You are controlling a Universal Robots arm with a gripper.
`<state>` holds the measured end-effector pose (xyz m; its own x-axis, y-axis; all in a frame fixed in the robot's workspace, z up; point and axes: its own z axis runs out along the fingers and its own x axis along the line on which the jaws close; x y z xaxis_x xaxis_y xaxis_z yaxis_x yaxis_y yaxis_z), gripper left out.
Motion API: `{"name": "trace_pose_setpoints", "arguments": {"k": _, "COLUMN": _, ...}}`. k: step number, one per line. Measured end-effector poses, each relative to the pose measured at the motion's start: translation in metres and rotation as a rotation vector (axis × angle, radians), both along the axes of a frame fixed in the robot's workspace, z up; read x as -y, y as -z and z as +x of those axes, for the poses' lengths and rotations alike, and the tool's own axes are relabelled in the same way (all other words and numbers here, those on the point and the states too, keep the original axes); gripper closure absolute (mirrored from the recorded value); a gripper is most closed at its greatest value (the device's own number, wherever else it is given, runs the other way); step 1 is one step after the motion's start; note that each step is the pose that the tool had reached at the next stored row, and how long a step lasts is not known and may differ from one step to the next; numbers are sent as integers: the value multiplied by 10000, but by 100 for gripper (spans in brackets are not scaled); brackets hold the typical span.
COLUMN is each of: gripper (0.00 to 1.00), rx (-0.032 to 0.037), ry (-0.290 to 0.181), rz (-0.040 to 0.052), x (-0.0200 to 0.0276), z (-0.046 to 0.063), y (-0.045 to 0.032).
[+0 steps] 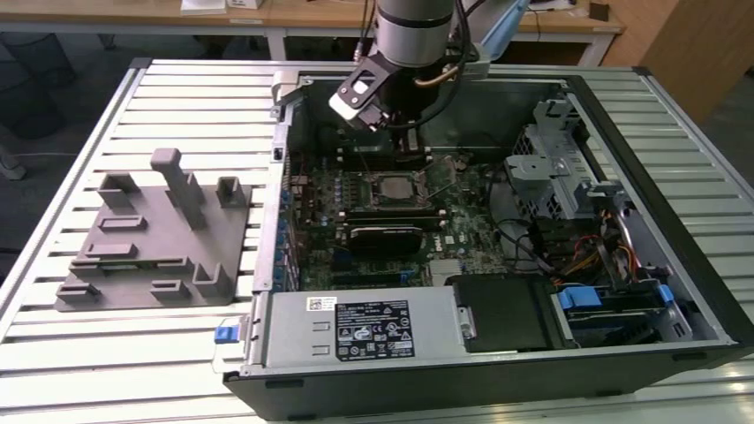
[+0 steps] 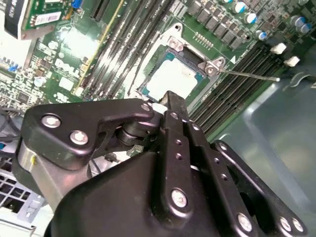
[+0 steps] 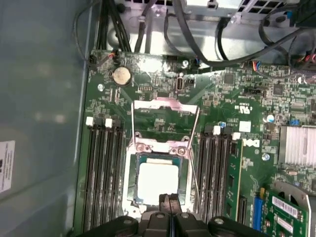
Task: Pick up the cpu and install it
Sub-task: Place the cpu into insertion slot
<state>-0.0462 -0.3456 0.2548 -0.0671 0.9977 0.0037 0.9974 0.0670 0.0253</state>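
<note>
Inside an open computer case (image 1: 677,291) lying on a slatted metal surface (image 1: 177,97), the robot arm's claw (image 1: 407,155) hangs over the green motherboard (image 1: 460,199), its two black fingers pressed together with nothing held between them. The cpu (image 3: 158,180), silvery-white top facing up, lies flat in its socket (image 3: 132,185) near the middle of the board, between two banks of black memory slots (image 3: 104,177). The socket's metal load plate (image 3: 165,104) is swung open, clear of the chip. In both wrist views the tip of the claw (image 3: 169,198) sits right at one edge of the cpu (image 2: 173,79) (whether it touches the chip cannot be told). A thin wire lever (image 2: 247,74) stands free beside the socket. A grey fixture (image 1: 154,238) with upright posts rests on the surface just outside the case, on the exterior view's left, well apart from the claw.
</note>
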Motion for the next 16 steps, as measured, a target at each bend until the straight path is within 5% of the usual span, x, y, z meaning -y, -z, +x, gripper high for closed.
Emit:
{"name": "trace_pose_setpoints", "arguments": {"k": 5, "gripper": 89, "rx": -114, "ry": -2, "rz": 3, "x": 0, "z": 196, "y": -1}}
{"name": "trace_pose_setpoints", "arguments": {"k": 11, "gripper": 89, "rx": -165, "ry": -4, "rz": 9, "x": 1, "z": 219, "y": -121}}
{"name": "trace_pose_setpoints", "arguments": {"k": 16, "gripper": 89, "rx": -174, "ry": -6, "rz": 12, "x": 0, "z": 336, "y": -120}}
